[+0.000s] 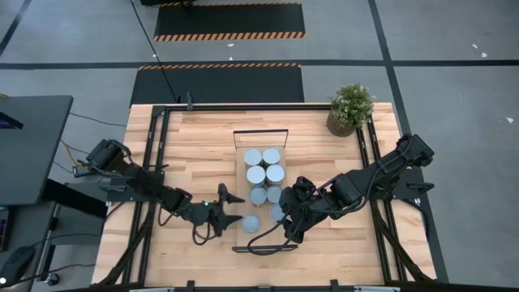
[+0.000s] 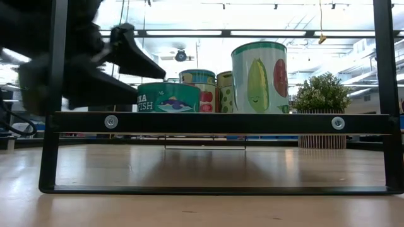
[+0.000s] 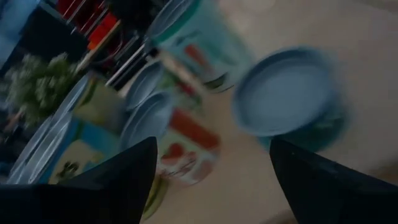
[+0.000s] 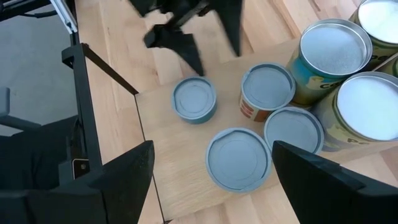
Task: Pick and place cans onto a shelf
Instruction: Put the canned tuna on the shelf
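Observation:
The shelf (image 1: 242,173) is a narrow light-wood board with black end frames, running from far to near at the table's middle. Several cans with silvery-grey lids stand upright on it (image 1: 255,174). A low teal can (image 1: 250,222) stands near its near end, also in the left wrist view (image 3: 286,93) and the right wrist view (image 4: 194,99). My left gripper (image 1: 229,208) is open and empty just left of that can, clear of it. My right gripper (image 1: 285,229) is open and empty above the shelf's near end, over the low cans (image 4: 239,158).
A potted plant (image 1: 350,108) stands at the table's far right corner. Tall cans (image 2: 259,69) stand behind the low ones (image 2: 167,98) on the shelf. The shelf's black end frame (image 2: 221,123) crosses the low view. Bare tabletop lies left and right of the shelf.

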Available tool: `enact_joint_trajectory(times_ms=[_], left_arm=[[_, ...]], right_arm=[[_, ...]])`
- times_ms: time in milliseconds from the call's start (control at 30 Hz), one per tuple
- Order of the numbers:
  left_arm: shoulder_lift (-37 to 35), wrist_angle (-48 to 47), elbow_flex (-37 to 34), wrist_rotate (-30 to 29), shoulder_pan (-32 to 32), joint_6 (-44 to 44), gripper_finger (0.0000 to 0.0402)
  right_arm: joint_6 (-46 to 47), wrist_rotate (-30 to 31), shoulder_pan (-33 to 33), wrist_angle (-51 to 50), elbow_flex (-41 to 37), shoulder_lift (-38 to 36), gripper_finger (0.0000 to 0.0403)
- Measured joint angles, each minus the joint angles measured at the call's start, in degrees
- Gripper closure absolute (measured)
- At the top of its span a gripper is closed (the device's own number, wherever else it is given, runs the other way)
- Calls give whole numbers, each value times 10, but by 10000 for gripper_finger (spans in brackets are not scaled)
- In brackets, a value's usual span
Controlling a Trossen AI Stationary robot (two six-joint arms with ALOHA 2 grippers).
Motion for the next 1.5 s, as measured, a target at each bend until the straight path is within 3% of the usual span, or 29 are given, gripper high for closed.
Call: enact_joint_trajectory(times_ms=[200, 400, 833, 1100, 1500], left_arm=[[0, -3, 0, 4, -41, 22, 84], [0, 10, 0, 78, -35, -18, 84], [16, 46, 1, 55, -36, 9, 128], [78, 26, 52, -18, -57, 66, 160], [79, 30, 53, -40, -32, 36, 173]], right_arm=[[-4, 0, 0, 1, 0, 0, 71], [-13, 0, -1, 4, 0, 0, 71], [-20, -10, -6, 6, 0, 0, 71], [-24, -10, -6, 14, 0, 0, 71], [-28, -13, -6, 17, 0, 0, 71]])
